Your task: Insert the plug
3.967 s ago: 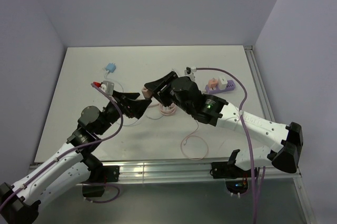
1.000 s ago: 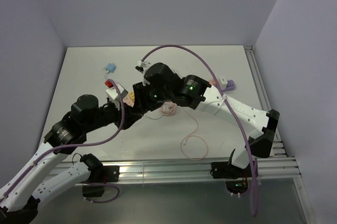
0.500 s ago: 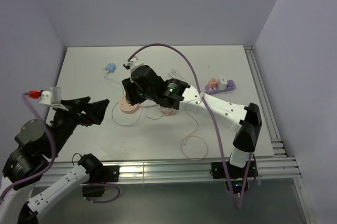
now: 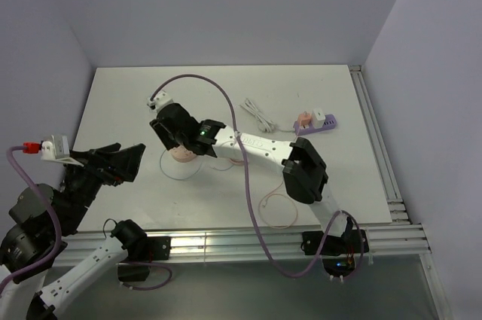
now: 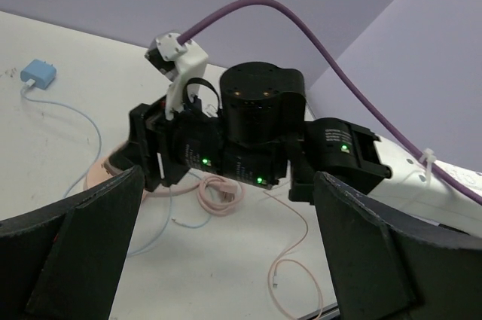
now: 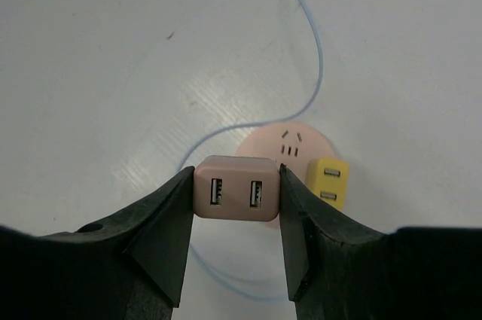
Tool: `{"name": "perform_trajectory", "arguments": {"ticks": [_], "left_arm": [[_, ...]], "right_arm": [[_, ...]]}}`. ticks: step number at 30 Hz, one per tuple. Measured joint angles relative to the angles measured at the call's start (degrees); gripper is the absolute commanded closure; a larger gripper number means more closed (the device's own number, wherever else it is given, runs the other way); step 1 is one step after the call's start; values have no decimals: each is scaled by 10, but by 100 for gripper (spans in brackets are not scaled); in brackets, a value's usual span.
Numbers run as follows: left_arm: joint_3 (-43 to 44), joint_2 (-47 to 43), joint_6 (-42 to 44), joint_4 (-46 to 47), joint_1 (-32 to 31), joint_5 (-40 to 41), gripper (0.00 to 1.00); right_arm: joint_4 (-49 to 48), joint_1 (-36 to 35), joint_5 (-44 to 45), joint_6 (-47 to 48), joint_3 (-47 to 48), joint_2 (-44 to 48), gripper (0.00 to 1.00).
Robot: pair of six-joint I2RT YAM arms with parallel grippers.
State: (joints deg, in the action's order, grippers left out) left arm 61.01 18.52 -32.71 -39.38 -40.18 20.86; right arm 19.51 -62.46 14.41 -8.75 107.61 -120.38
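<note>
Two pads of my right tool (image 6: pixel 236 211) were clamped on the pink plug (image 6: pixel 236 188), its twin USB ports facing the wrist camera, its long side spanning pad to pad. Just beyond it, slightly right, the round pink socket (image 6: pixel 290 143) lay on the worktop (image 6: pixel 113 71), a yellow adapter (image 6: pixel 328 183) at its edge. My left tool (image 5: pixel 226 179) hung wide open, empty, farther off. No writing was legible.

white arms (image 4: pixel 260 148) (black joints (image 4: pixel 305 173), purple cables (image 4: pixel 213 85))
</note>
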Motion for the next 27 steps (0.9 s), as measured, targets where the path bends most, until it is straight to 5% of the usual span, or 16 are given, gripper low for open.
{"name": "perform_trajectory", "arguments": {"ticks": [9,27], "left_arm": [[0,0,1,0,0,0,1],[0,0,4,0,0,0,0]], "right_arm": [[1,3,12,9,122,-103,100],[16,31,21,-10,104,-127,100]]}}
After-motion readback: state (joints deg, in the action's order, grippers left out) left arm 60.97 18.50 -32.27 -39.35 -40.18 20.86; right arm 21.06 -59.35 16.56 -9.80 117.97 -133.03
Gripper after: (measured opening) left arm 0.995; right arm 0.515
